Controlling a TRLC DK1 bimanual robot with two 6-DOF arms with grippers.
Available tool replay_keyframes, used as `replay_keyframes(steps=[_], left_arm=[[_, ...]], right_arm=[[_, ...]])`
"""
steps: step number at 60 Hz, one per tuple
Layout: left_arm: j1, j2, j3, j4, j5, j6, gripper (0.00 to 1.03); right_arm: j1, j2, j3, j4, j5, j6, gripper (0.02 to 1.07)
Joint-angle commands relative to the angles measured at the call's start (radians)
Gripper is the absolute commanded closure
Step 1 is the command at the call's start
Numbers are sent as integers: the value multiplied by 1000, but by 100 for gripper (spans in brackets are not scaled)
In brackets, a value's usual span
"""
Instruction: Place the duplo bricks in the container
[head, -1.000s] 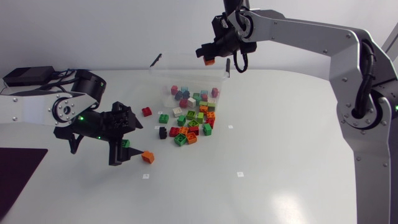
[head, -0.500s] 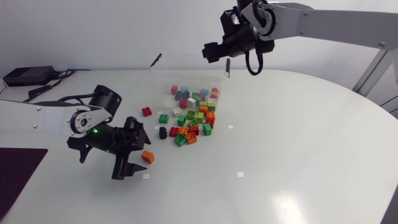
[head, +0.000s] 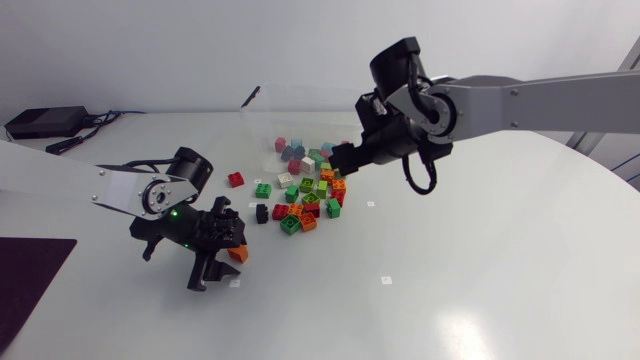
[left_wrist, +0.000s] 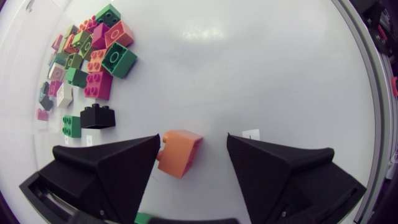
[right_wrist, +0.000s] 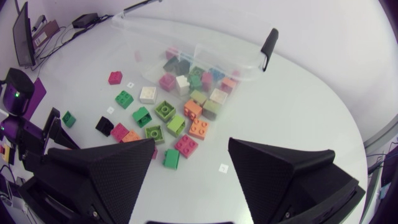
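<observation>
An orange brick (left_wrist: 180, 152) lies on the table between the fingers of my left gripper (left_wrist: 194, 142). One finger (left_wrist: 124, 168) touches its side and the other stands apart, so the gripper is open. In the head view that gripper (head: 222, 255) is at the brick (head: 238, 253), left of the loose pile of bricks (head: 315, 195). My right gripper (head: 345, 160) hangs open and empty over the pile's far side, beside the clear container (head: 275, 115). From the right wrist, the open gripper (right_wrist: 191, 146) looks down on the pile (right_wrist: 168, 118) and on the container (right_wrist: 249, 59), which holds several bricks.
A red brick (head: 236, 179), a green brick (head: 263, 190) and a black brick (head: 262, 212) lie apart, left of the pile. The container's black handle (right_wrist: 268, 42) sticks up at its rim. A dark mat (head: 25, 285) lies at the table's left edge.
My right gripper, half open and empty above the container a second ago, has opened wider and come down to the pile. My left gripper has moved right, around the orange brick, its fingers narrowing.
</observation>
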Motion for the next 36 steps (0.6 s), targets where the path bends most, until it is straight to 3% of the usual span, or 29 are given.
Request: replay_keyframes(steps=[1,7,20,36], left_arm=[[0,32,15,-7,-7,37,50],[-5,32,14,-7,-8,36,73],[-7,1,15,-37,-17,24,76],[27,-94,43,-114,-10,19,76]], right_arm=[[20,-23,-44,13,21,46,21],[46,-15,-72,22,44,61,21],[94,92,-61,27,73,78,22],[89,213,31,-13,77,90,41]])
